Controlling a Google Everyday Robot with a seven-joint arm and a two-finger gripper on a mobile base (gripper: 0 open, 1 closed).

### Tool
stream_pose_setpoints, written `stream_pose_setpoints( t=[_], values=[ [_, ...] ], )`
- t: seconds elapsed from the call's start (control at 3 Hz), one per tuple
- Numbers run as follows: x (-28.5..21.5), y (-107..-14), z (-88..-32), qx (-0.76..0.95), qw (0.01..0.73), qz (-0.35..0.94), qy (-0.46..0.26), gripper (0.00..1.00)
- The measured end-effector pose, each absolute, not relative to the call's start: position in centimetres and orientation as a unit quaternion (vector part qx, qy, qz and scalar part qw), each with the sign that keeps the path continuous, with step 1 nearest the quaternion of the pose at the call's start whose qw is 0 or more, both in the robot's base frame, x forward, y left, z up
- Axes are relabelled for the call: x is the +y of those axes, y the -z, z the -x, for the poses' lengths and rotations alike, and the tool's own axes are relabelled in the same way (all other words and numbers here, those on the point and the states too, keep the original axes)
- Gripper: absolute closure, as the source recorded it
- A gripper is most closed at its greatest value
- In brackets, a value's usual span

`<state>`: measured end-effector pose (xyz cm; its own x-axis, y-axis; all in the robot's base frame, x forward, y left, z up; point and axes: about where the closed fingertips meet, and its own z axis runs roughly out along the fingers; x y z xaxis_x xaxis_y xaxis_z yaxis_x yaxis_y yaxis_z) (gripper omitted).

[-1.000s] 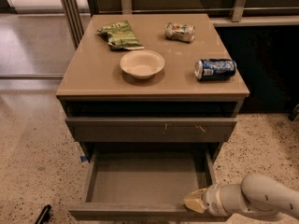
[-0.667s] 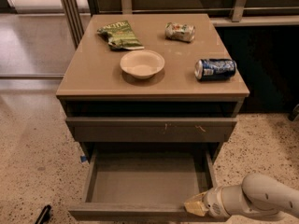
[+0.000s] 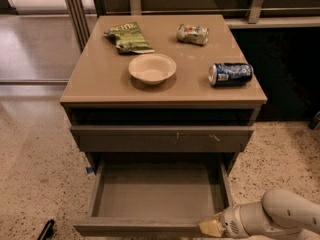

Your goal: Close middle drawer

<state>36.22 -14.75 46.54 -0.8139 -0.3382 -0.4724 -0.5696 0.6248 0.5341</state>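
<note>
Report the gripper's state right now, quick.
Gripper: at the front right corner of the pulled-out middle drawer; open or closed cannot be told.

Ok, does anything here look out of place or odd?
The blue can and the other can lie on their sides. The middle drawer is pulled far out, gripper at its front right corner. The front above is scratched.

Cream gripper [image 3: 212, 228] at grey-brown middle drawer [image 3: 155, 191] front; blue can [image 3: 231, 74]; green bag [image 3: 128, 36].
</note>
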Motion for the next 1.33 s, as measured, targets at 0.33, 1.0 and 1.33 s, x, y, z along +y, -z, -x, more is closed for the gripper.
stream_pose_setpoints(
  t=[0.33, 1.0, 1.33],
  values=[
    [-14.7, -44.8, -35.9, 0.891, 0.159, 0.242, -0.349, 1.00],
    [-14.7, -44.4, -36.3, 0.893, 0.160, 0.240, -0.345, 1.00],
    [-15.0, -44.2, -36.9, 0.894, 0.164, 0.247, -0.338, 1.00]
  ],
)
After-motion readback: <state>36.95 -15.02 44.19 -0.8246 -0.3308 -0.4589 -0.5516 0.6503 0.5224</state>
